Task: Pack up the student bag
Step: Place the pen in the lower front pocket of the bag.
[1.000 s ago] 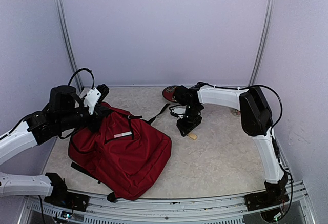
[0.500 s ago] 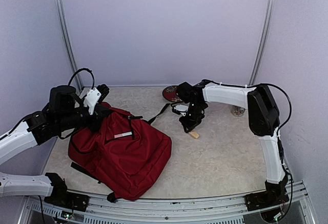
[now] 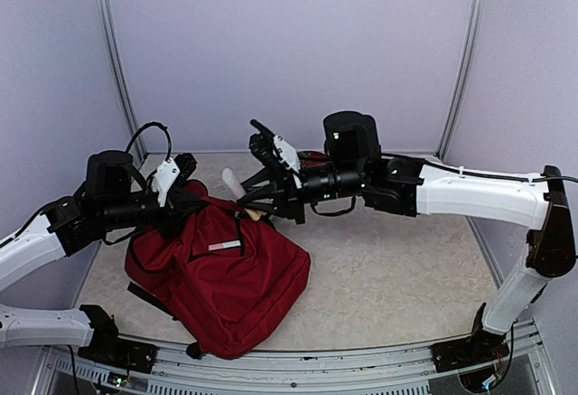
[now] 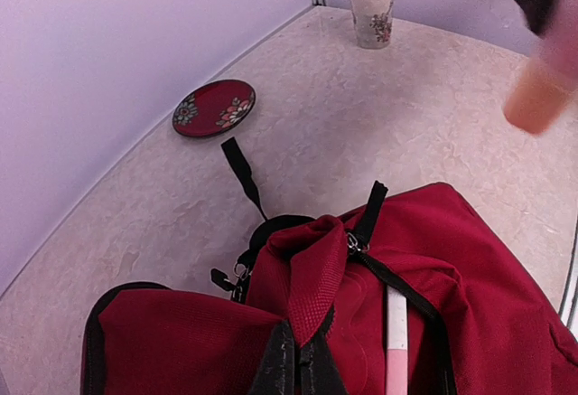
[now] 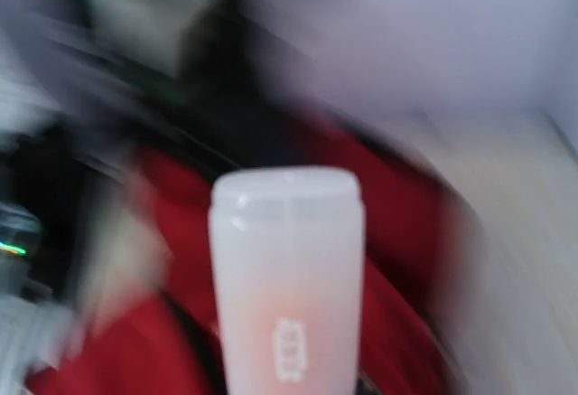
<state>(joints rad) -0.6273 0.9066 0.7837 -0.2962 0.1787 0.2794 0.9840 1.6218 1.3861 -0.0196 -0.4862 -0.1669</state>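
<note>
1. Bag (image 3: 226, 268) (image 4: 452, 259) lies slumped on the left half of the tabletop (image 3: 406, 259), top end toward the far left. Plate (image 4: 214, 108) and cup (image 4: 371, 11) stand well apart from it, on the far side.
2. Left claw (image 3: 185, 198) (image 4: 298, 368) is pinched tight on a fold of red fabric just beside the zip (image 4: 348, 241), holding the bag's top edge up.
3. Right claw (image 3: 257, 198) reaches in from the right, clamped on a pale tube (image 3: 233, 181) (image 5: 287, 286) that hangs above the bag's far top edge. The right wrist view is blurred, so I cannot tell how deep the grip sits.
4. Likely step: get the tube into the main mouth. The mouth shows only as a narrow dark gap, and I cannot tell its width. Lifting the fold higher should spread it.
5. Advice: line the tube along the zip, lead with one end, and lower that end below the zip line before letting go. A high release risks it rolling off the soft fabric.
6. Steer clear of the left claw and the loose black strap (image 4: 242, 173).
</note>
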